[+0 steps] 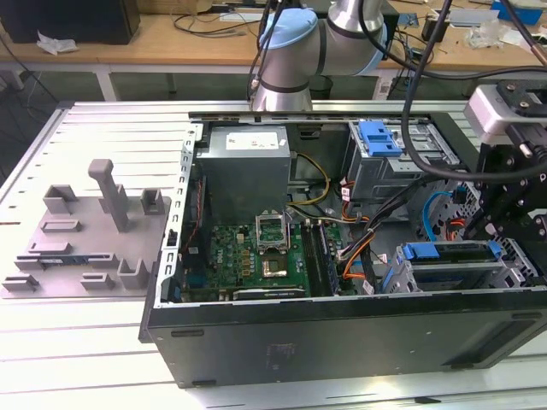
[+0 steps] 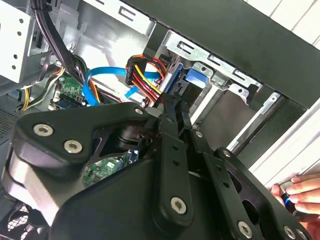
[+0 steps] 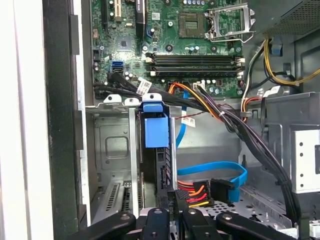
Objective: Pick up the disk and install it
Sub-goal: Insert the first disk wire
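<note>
Starting at the exterior view's left, you've got a grey plastic slotted fixture (image 1: pixel 85 243) lying flat on the white slatted metal table (image 1: pixel 111 137). It sits just beside the open black computer tower case (image 1: pixel 342 337), which lies on its side. Inside the case, going rightward, there's a grey boxy power supply (image 1: pixel 248 162) at the far wall and a green motherboard (image 1: pixel 256 260) nearer the camera. Behind the case stands the silver and pale-blue robot arm (image 1: pixel 316 43). Next comes a bundle of black, orange and yellow cables (image 1: pixel 359 256), then a blue plastic latch (image 1: pixel 380 137) on an upper metal cage. Your task item, the flat silver hard disk in its blue plastic carrier frame (image 1: pixel 446 253), is inside the case toward the exterior view's right. In the first wrist view it stands edge-on in a slot of the silver sheet-metal drive bay (image 3: pixel 117 150), blue tab outward. The black linkage gripper (image 2: pixel 176 106) hangs over that bay at the exterior view's far right. In the second wrist view it reaches right up to the blue frame's end. The pincer is nearly closed, but you cannot tell whether it is clamped on the disk. A person's hand (image 2: pixel 299 192) shows outside the case wall in that same view, holding a small dark object.
</note>
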Controlling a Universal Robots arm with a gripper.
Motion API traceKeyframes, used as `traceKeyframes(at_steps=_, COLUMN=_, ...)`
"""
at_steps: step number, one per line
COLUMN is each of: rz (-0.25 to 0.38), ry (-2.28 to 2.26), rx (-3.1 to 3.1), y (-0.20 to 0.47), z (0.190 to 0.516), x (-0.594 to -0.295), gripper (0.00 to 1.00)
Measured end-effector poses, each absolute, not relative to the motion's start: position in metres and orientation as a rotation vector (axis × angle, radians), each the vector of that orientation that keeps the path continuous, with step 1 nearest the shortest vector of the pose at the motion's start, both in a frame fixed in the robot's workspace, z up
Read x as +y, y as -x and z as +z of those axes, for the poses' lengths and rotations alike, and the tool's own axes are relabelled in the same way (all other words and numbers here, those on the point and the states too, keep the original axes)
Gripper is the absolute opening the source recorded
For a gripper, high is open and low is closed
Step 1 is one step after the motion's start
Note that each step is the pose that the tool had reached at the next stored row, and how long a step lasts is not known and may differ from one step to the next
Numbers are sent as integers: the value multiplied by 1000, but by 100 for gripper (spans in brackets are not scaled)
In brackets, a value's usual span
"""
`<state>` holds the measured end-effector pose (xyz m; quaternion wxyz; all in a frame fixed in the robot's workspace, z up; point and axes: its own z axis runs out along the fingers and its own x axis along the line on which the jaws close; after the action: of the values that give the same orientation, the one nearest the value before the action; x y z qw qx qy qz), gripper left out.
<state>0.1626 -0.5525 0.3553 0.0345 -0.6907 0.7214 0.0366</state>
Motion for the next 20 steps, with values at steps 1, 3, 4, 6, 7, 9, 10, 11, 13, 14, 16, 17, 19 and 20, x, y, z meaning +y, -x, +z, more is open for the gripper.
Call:
traceKeyframes(at_steps=1, rz=113, ry=2127, rx=2215, y=-163, z=355, x=-553, gripper=17)
traceKeyframes(at_steps=3, rz=113, ry=2129, rx=2213, y=-163, z=355, x=-553, gripper=17)
traceKeyframes(at_steps=4, rz=113, ry=2129, rx=2213, y=-163, z=355, x=-553, gripper=17)
traceKeyframes(at_steps=6, rz=112, ry=2129, rx=2212, y=-163, z=355, x=-553, gripper=17)
traceKeyframes(at_steps=7, rz=112, ry=2129, rx=2212, y=-163, z=355, x=-553, gripper=17)
traceKeyframes(at_steps=9, rz=112, ry=2129, rx=2212, y=-163, z=355, x=-553, gripper=17)
traceKeyframes(at_steps=10, rz=112, ry=2129, rx=2212, y=-163, z=355, x=-553, gripper=17)
traceKeyframes(at_steps=11, rz=112, ry=2129, rx=2212, y=-163, z=355, x=-553, gripper=17)
traceKeyframes(at_steps=13, rz=112, ry=2129, rx=2212, y=-163, z=355, x=-553, gripper=17)
traceKeyframes(at_steps=14, rz=112, ry=2129, rx=2212, y=-163, z=355, x=-553, gripper=17)
traceKeyframes(at_steps=16, rz=112, ry=2129, rx=2212, y=-163, z=355, x=-553, gripper=17)
traceKeyframes(at_steps=17, rz=112, ry=2129, rx=2212, y=-163, z=355, x=-553, gripper=17)
traceKeyframes(at_steps=19, rz=112, ry=2130, rx=2212, y=-163, z=354, x=-553, gripper=17)
traceKeyframes(at_steps=20, rz=112, ry=2130, rx=2212, y=-164, z=354, x=-553, gripper=17)
